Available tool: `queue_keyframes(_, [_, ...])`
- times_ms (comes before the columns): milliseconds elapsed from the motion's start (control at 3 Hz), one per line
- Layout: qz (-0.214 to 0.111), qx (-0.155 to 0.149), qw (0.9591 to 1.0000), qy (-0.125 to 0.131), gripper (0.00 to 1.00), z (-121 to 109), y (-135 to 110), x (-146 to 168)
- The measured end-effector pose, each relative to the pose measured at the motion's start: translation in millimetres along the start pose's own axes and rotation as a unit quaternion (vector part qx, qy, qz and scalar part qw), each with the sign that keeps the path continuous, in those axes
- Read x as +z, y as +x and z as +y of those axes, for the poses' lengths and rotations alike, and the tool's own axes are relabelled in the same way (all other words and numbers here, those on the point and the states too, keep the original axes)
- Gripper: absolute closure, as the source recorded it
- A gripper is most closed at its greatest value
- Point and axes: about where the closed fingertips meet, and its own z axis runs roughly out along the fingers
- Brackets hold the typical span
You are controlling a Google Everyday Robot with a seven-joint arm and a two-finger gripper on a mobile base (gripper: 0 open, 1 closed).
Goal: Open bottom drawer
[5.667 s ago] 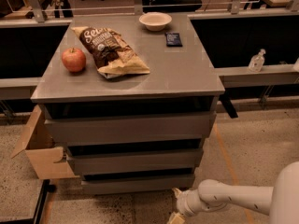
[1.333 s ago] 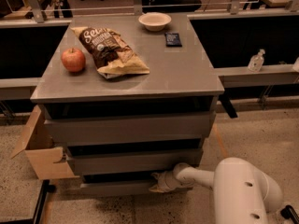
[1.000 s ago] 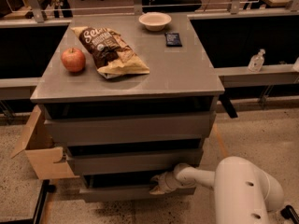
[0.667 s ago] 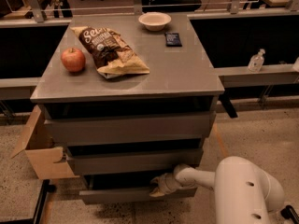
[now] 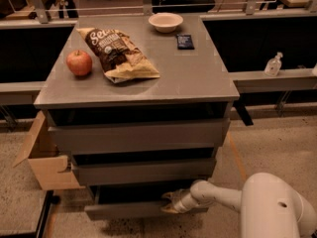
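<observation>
The bottom drawer is the slimmest grey front at the foot of the cabinet. It stands pulled out a little beyond the middle drawer front, with a dark gap above it. My gripper sits at the top edge of the bottom drawer front, right of its middle, at the end of the white arm that reaches in from the lower right. The top drawer front is the tallest.
On the cabinet top lie a red apple, a brown chip bag, a white bowl and a small dark packet. An open cardboard box stands at the cabinet's left. A sanitizer bottle stands on the ledge at right.
The gripper came down from the lower right to the bottom drawer's front. In the last second it drew back towards the camera and the drawer slid out with it.
</observation>
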Motion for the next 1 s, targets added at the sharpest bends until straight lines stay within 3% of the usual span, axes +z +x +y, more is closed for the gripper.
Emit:
queue_keyframes(333, [0.000, 0.000, 1.0000, 0.000, 1.00, 0.1, 0.1, 0.0])
queue_keyframes(667, [-0.016, 0.025, 0.9995, -0.013, 1.00, 31.9, 11.9, -18.1])
queue_keyframes(1000, [-0.019, 0.024, 0.9994, -0.016, 1.00, 38.6, 11.5, -16.2])
